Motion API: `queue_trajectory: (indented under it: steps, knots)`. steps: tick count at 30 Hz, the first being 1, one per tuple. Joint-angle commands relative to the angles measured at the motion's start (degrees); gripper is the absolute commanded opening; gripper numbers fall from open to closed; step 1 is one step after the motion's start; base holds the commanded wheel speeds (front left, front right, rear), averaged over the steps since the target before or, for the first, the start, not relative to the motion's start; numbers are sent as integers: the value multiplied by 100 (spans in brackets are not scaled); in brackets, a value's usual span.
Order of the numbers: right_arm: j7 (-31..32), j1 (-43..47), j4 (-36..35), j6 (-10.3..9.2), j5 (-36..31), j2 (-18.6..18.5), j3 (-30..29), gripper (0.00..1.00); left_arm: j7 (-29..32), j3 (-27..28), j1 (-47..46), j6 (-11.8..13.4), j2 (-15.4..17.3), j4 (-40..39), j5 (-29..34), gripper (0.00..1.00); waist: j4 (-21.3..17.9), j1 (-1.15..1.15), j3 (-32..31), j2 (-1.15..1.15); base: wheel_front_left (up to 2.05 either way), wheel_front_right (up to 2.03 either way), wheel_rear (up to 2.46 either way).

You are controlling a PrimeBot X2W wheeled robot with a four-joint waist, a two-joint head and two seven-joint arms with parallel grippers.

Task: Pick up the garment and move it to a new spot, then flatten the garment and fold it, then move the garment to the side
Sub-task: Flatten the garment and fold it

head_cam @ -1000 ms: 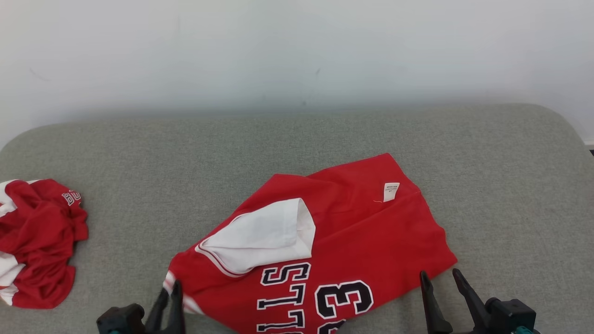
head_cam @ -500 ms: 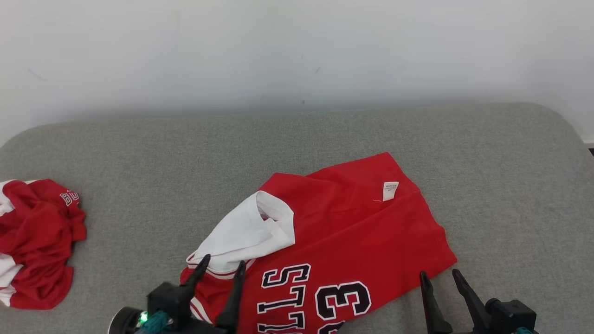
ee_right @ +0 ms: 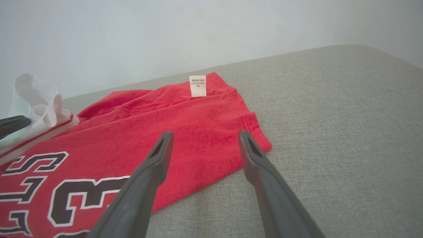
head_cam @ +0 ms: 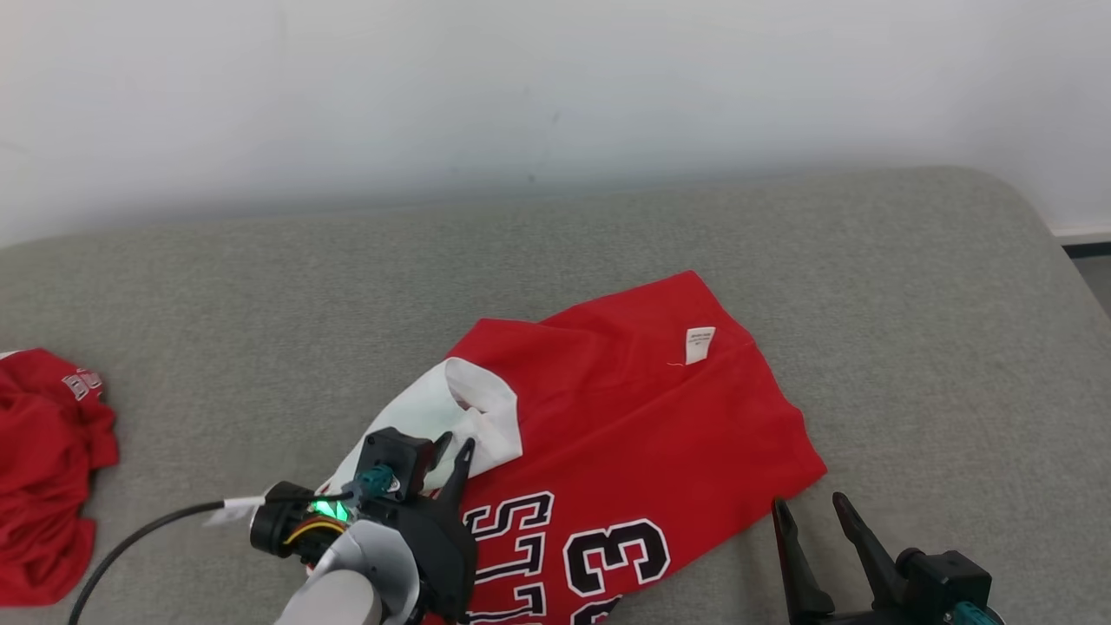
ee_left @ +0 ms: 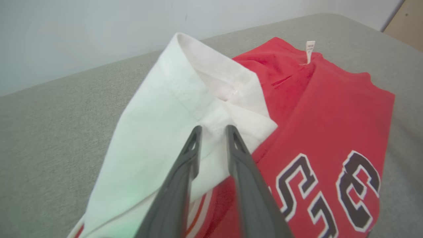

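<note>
The grey cushion [head_cam: 911, 286] carries the red garment [head_cam: 660, 434] midway along its front edge, not yet flat. A second red heap [head_cam: 43, 469] sits at the left edge. The right gripper [head_cam: 809, 502] hovers spread wide and empty beside the garment. The left gripper [head_cam: 456, 444] has its fingers narrowed at the turned-over white sleeve [head_cam: 417, 417]; a pinch cannot be told. Flattening seems to be in hand, and the next move calls for drawing the sleeve out leftward.

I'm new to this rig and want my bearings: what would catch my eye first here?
The red jersey with black-and-white lettering lies mid-front on the grey fabric cushion, its white sleeve bunched at the tips of the left tool. A crumpled red garment sits at the far left edge; the right tool stands open at lower right.
</note>
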Motion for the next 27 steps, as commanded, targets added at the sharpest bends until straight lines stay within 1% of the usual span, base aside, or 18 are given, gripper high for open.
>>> queue_trajectory:
  steps: [1, 6, 8, 9, 10, 11, 13, 14, 16, 22, 24, 25, 26, 27]
  knots:
    - [-44, -27, 16, 18, 14, 1, -25, 100, -44, 73, -149, 35, -47, 160, -61, 32, -187, 0, 92, 0, 0, 0, 0]
    - [-79, -83, 51, 18, 21, 3, -12, 100, -150, 203, -278, 86, -12, 479, -118, 32, -340, 0, 170, 0, 0, 0, 0]
    - [-104, -104, 66, 18, 27, 2, -15, 100, -163, 247, -351, 104, 0, 614, -141, 45, -388, 0, 201, 0, 0, 0, 0]
    - [-106, -116, 76, 18, 26, 2, -10, 100, -168, 267, -384, 121, 9, 677, -150, 55, -404, 0, 214, 0, 0, 0, 0]
    - [-108, -118, 83, 18, 28, 3, -14, 100, -191, 294, -409, 149, 16, 732, -158, 65, -415, 0, 224, 0, 0, 0, 0]
    - [-113, -119, 86, 18, 28, 3, -14, 100, -206, 312, -430, 162, 20, 797, -164, 81, -423, 0, 232, 0, 0, 0, 0]
    - [-122, -112, 95, 18, 28, 2, -21, 100, -238, 354, -476, 224, 22, 893, -172, 94, -431, 0, 240, 0, 0, 0, 0]
    - [-127, -110, 99, 18, 28, 3, -26, 100, -259, 362, -486, 234, 16, 939, -174, 98, -431, 0, 238, 0, 0, 0, 0]
    - [-134, -96, 103, 18, 30, 2, -48, 100, -284, 335, -496, 182, -7, 976, -192, 100, -419, 0, 225, 0, 0, 0, 0]
    - [-129, -40, 118, 18, 9, 2, -88, 100, -326, 96, -467, -22, 52, 762, -37, 100, -323, 0, 145, 0, 0, 0, 0]
    - [-132, -24, 128, 18, 15, 3, -72, 100, -322, 39, -441, -44, 82, 633, 7, 97, -297, 0, 118, 0, 0, 0, 0]
    - [-130, -20, 130, 18, 18, 3, -62, 100, -292, 13, -423, -43, 99, 564, 27, 94, -288, 0, 107, 0, 0, 0, 0]
    - [-129, -17, 132, 18, 22, 2, -56, 100, -242, -21, -402, -50, 116, 510, 33, 90, -279, 0, 99, 0, 0, 0, 0]
    - [-125, -19, 131, 18, 26, 2, -51, 100, -181, -52, -379, -38, 130, 464, 36, 83, -271, 0, 93, 0, 0, 0, 0]
